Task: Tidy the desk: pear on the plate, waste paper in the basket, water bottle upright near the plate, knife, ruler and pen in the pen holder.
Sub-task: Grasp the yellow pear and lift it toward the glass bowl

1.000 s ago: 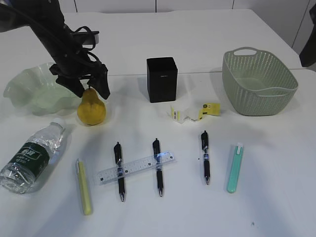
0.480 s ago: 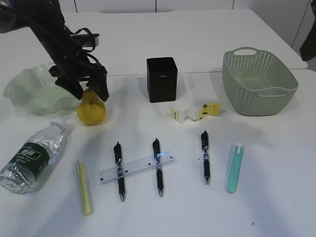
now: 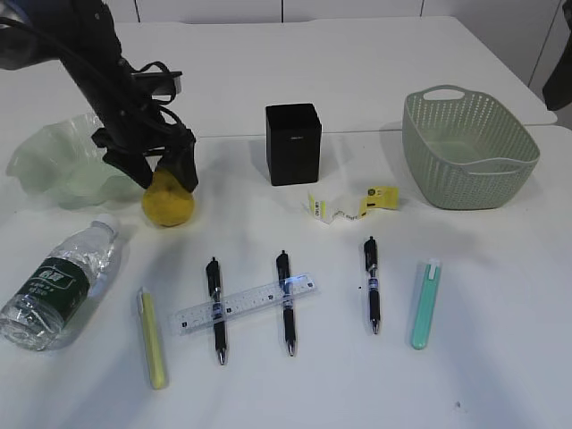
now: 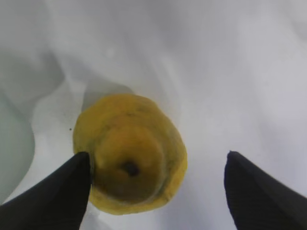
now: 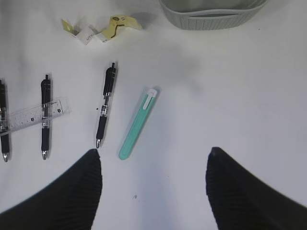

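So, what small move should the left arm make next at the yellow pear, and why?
Probably shift the left pincer a little toward the pear's side, then lower and close it. In the wrist view the open pincer straddles the yellow pear off-centre: one finger is at its edge, the other stands well clear. The pear rests on the white table beside the pale green wavy plate, not yet on it.

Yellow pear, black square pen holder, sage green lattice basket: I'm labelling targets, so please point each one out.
Yellow pear (image 3: 168,206), exterior view, on its lower body.
Black square pen holder (image 3: 294,147), exterior view, on its front face.
Sage green lattice basket (image 3: 447,170), exterior view, on its front wall.
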